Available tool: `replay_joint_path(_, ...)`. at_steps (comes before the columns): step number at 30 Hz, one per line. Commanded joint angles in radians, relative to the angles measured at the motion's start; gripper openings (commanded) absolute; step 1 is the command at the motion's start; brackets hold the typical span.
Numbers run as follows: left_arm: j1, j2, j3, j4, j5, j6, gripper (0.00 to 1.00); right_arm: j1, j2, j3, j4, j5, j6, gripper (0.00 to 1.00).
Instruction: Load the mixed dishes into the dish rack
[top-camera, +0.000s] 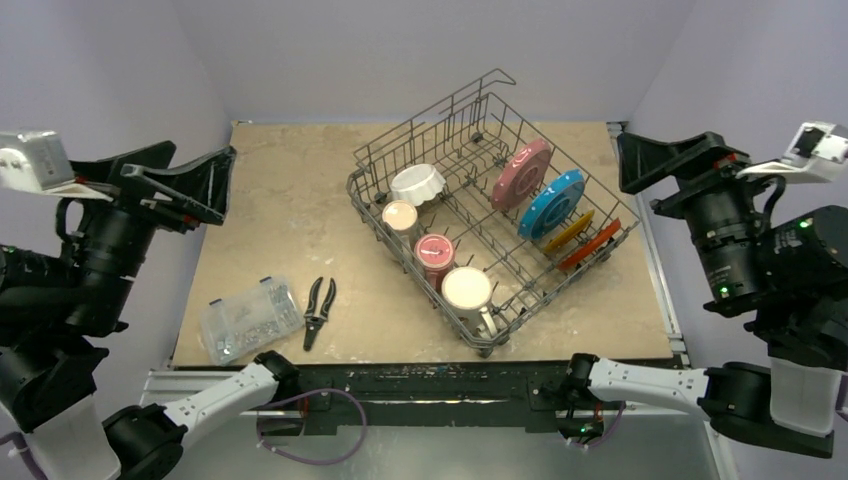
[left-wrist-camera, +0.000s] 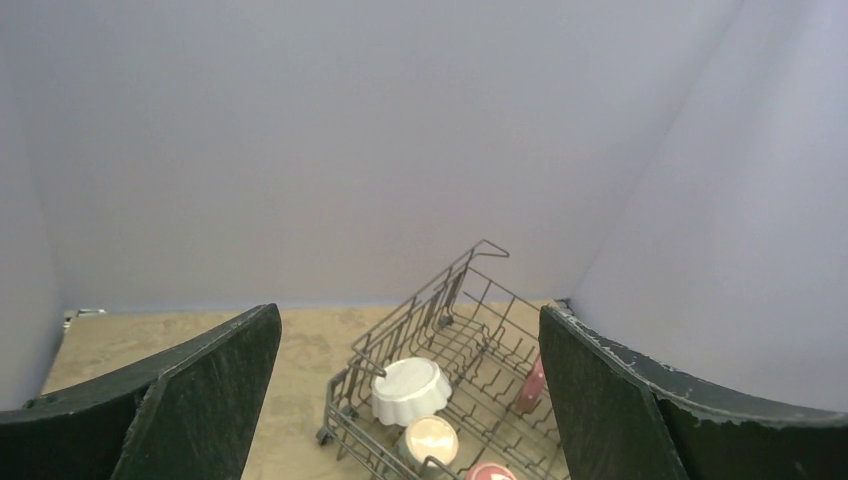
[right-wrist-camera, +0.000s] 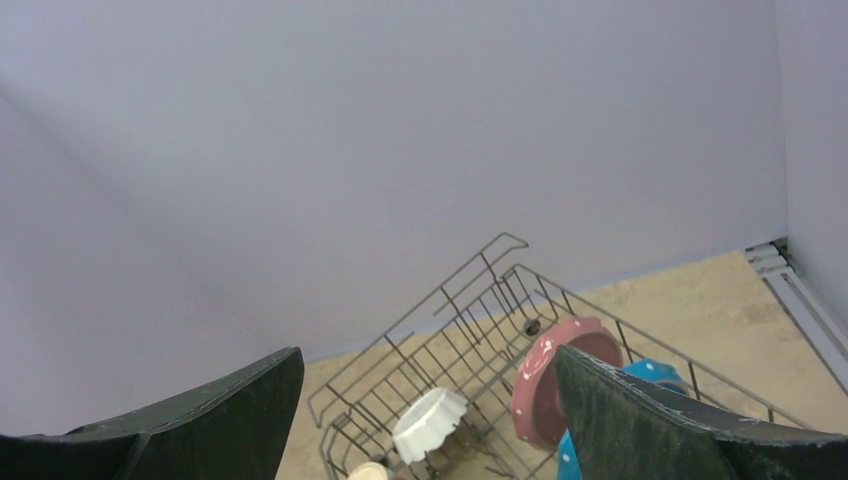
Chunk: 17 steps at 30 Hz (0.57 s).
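The left hand (top-camera: 215, 185) is spread wide and holds nothing. The right hand (top-camera: 635, 165) is the same. The dish rack (top-camera: 372, 212) sits between them, touching neither.

The table (top-camera: 290, 190) carries three things — dish rack (top-camera: 472, 203), pliers (top-camera: 318, 311), parts box (top-camera: 250, 319).

The grey metal wire dish rack (top-camera: 478, 215) holds a pink round plate (top-camera: 520, 173) and a blue round plate (top-camera: 551, 203), both white-dotted, plus a plain yellow round plate (top-camera: 568, 230) and a red-orange round plate (top-camera: 590, 245). Also in it are a white fluted bowl (top-camera: 417, 184), a small beige cup (top-camera: 400, 218), a maroon mug (top-camera: 435, 255) and a cream mug (top-camera: 467, 290). The counter (top-camera: 290, 200) is mottled beige.
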Motion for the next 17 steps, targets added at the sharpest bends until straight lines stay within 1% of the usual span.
replay_joint_path(1, 0.006, -0.029, -0.002, 0.067, -0.121, 0.054, 1.00, -0.002, 0.001, 0.033, 0.125, 0.031, -0.093, 0.98)
replay_joint_path(8, 0.006, -0.055, -0.008, 0.049, -0.154, 0.070, 1.00, -0.003, -0.015, 0.032, 0.170, 0.044, -0.106, 0.98)
replay_joint_path(17, 0.006, -0.064, -0.049, 0.031, -0.151, 0.058, 1.00, -0.002, -0.036, 0.002, 0.111, 0.048, -0.023, 0.98)
